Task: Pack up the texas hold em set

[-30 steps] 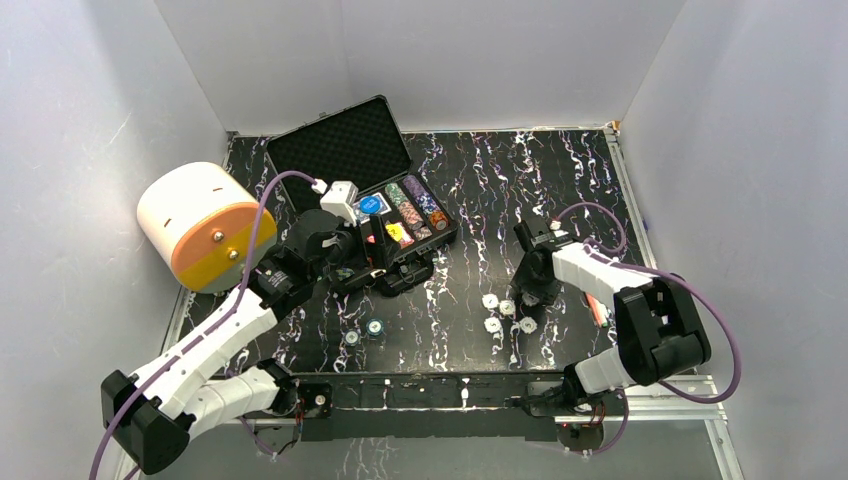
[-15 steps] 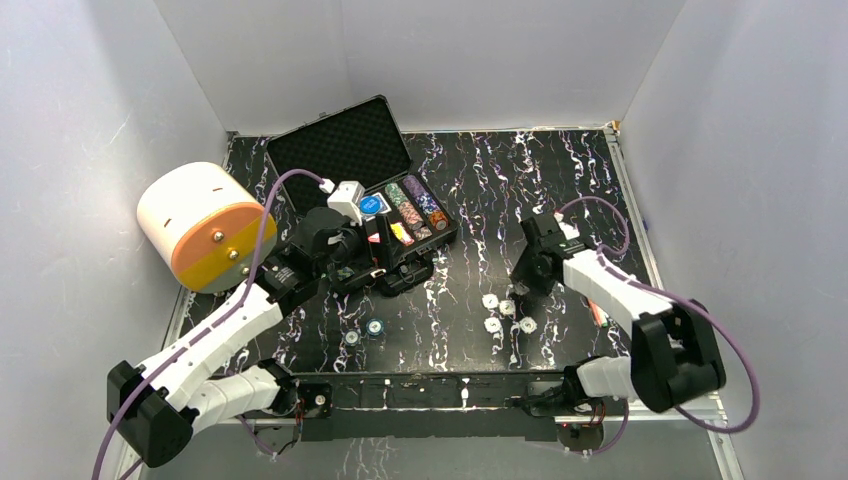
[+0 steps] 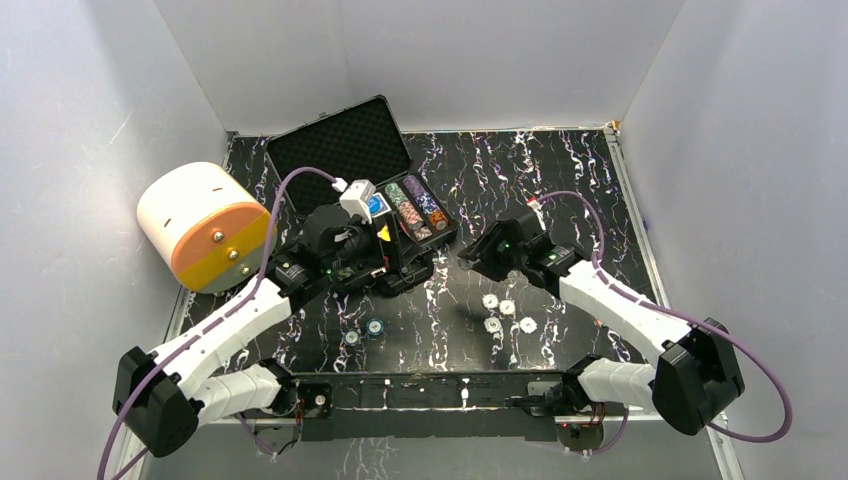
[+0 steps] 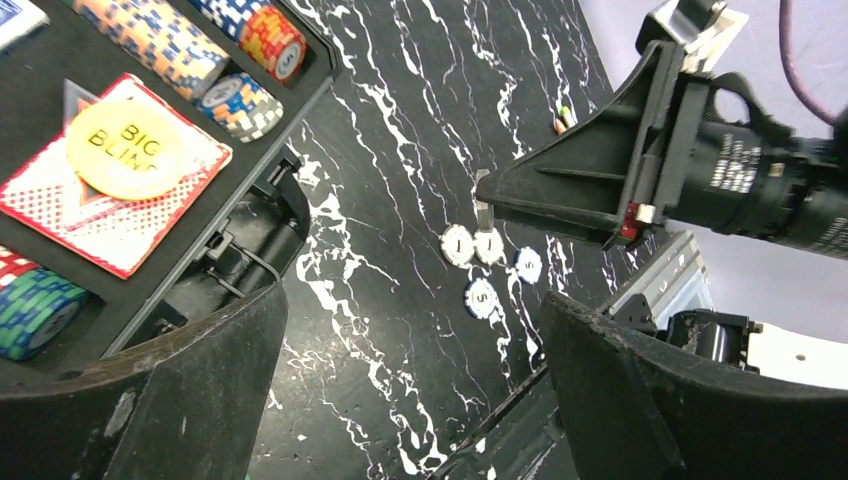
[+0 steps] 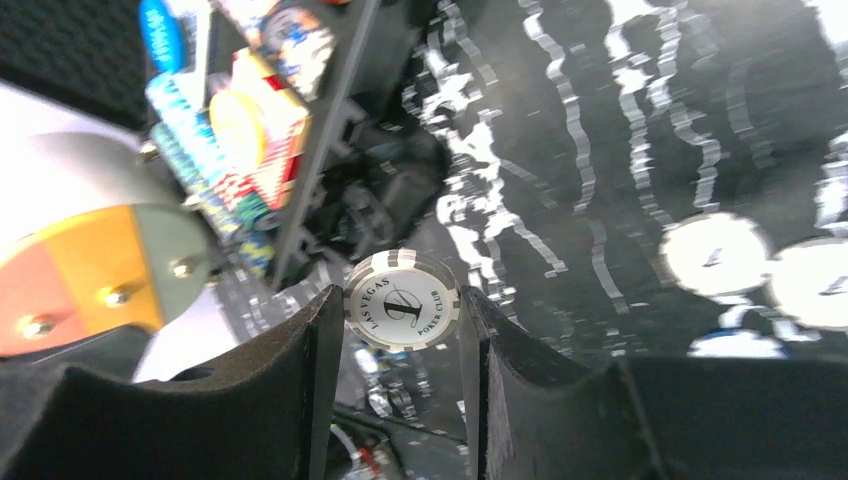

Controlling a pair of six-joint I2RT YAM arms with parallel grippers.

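Swung left and up off the table in the past second, the right gripper now hangs beside the case's near-right corner, clamped on a white chip. The chip is pinched by its rim, its printed face toward the wrist camera; from the left wrist view it shows only as a thin sliver on edge. In front of the gripper, four loose chips lie flat in a small cluster, and two more chips lie well apart from them, nearer the left arm.

The left gripper has edged further over the case's front edge, fingers spread wide with nothing between them.

The case stands open left of centre on the table — long axis roughly left to right, right end slightly farther back, lid leaning away toward the back wall. Inside, chip rows run across its short axis, and the yellow button lies flat on the card deck. The white-and-orange cylinder sits left of the case.
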